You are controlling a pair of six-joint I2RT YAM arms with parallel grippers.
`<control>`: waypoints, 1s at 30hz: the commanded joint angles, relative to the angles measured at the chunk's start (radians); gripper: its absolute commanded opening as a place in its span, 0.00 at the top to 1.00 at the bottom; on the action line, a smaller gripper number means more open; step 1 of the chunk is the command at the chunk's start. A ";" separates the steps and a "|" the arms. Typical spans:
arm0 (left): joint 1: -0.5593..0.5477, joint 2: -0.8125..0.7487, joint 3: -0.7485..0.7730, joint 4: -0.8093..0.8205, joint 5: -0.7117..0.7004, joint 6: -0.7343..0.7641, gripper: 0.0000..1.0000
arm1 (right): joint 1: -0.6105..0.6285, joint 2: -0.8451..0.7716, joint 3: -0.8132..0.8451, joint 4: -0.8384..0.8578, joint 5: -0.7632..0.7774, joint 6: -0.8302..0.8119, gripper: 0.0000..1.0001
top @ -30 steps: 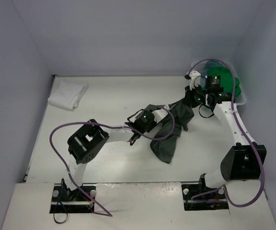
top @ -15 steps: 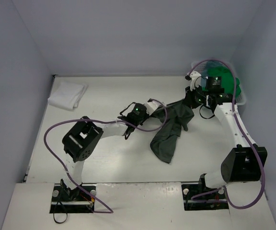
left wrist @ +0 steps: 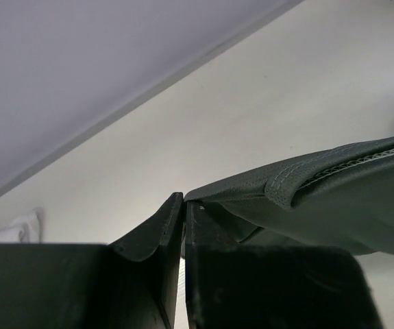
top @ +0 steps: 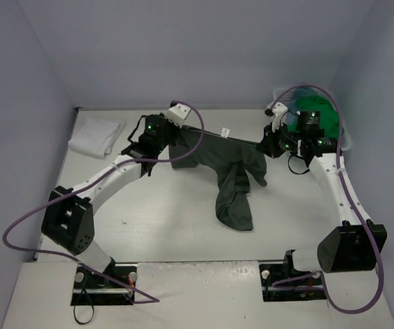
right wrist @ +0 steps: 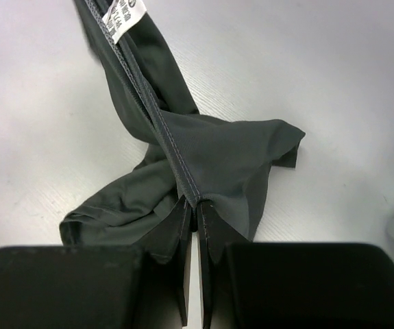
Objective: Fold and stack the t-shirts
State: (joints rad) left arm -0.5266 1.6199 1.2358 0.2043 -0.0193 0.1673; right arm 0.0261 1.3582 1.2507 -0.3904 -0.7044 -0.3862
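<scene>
A dark grey t-shirt [top: 234, 181] hangs stretched between my two grippers, and its lower part trails on the table. My left gripper [top: 174, 140] is shut on the shirt's left edge; in the left wrist view the hem [left wrist: 334, 181] runs out from the closed fingertips [left wrist: 183, 199]. My right gripper [top: 264, 145] is shut on the stitched seam at the right end, and in the right wrist view the cloth [right wrist: 217, 151] bunches above its tips [right wrist: 195, 203]. A folded white t-shirt [top: 95, 135] lies at the back left. A bright green t-shirt [top: 325, 120] fills the basket.
The white lattice basket [top: 348, 142] stands at the back right corner behind the right arm, with a bit of teal cloth [top: 284, 103] at its rim. Purple cables loop from both arms. A white label [right wrist: 125, 14] shows on the grey shirt's seam.
The left gripper shut on the grey shirt's edge and carried it up toward the back left, pulling the cloth taut. The right gripper kept its grip and barely moved.
</scene>
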 commanded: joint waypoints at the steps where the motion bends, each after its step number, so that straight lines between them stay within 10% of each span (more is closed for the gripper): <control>1: 0.034 -0.109 0.021 -0.043 0.007 -0.003 0.99 | 0.006 -0.056 0.027 -0.019 -0.064 -0.005 1.00; 18: 0.036 -0.324 0.499 -0.577 0.254 0.023 0.97 | 0.161 -0.269 0.233 -0.010 -0.024 -0.057 1.00; 30: 0.115 -0.505 0.537 -0.661 0.419 -0.012 0.94 | 0.161 -0.450 0.222 0.052 -0.037 -0.020 1.00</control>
State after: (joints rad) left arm -0.4438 1.1233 1.7290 -0.4664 0.3439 0.1978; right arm 0.1852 0.9237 1.4471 -0.4473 -0.7624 -0.4297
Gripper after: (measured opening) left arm 0.055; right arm 0.014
